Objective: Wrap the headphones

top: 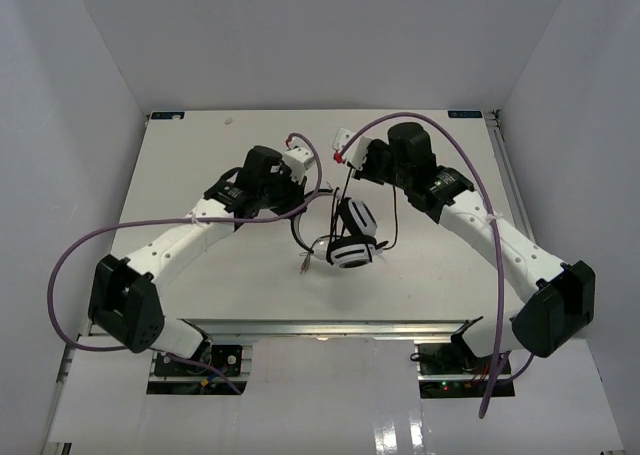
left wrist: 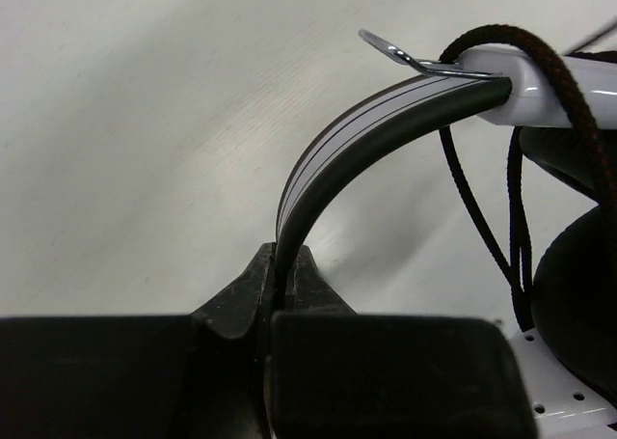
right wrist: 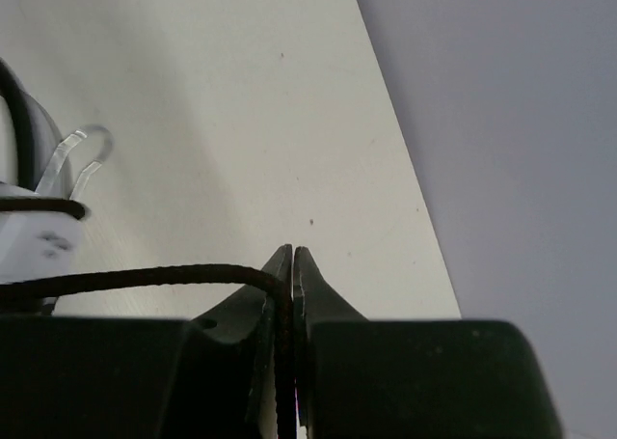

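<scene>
White and black plastic make up the over-ear headphones (top: 350, 237), which are near the middle of the pale, flat table (top: 200, 145), between the two arms; whether they rest on it or hang just above it cannot be told. The left gripper (left wrist: 284, 277) is pinched tight on the curved headband (left wrist: 366, 135), a dark strip with a pale grey face and thin lines along it. The band rises out of the closed black fingers and arcs up to a white end piece, from which a thin bright metal slider (left wrist: 395, 51) pokes out. A round black earcup (left wrist: 578, 294) fills the right edge of that wrist view. The long, thin, dark braided cable (right wrist: 145, 277) loops over the white end piece and hangs in several strands beside the earcup. The right gripper (right wrist: 292, 265) is clamped on this cable: the cord runs in from the left and disappears between the two closed black fingers. From above, the cable runs up from the headphones to the right gripper, and another stretch drops in a loose loop on the right side of the earcups. The small plug (top: 303, 266) lies just left of the lower earcup, apart from both grippers. Thick purple robot cables (top: 100, 233) arc beside each arm, and plain grey-white walls (top: 80, 95) enclose the table on three sides.
</scene>
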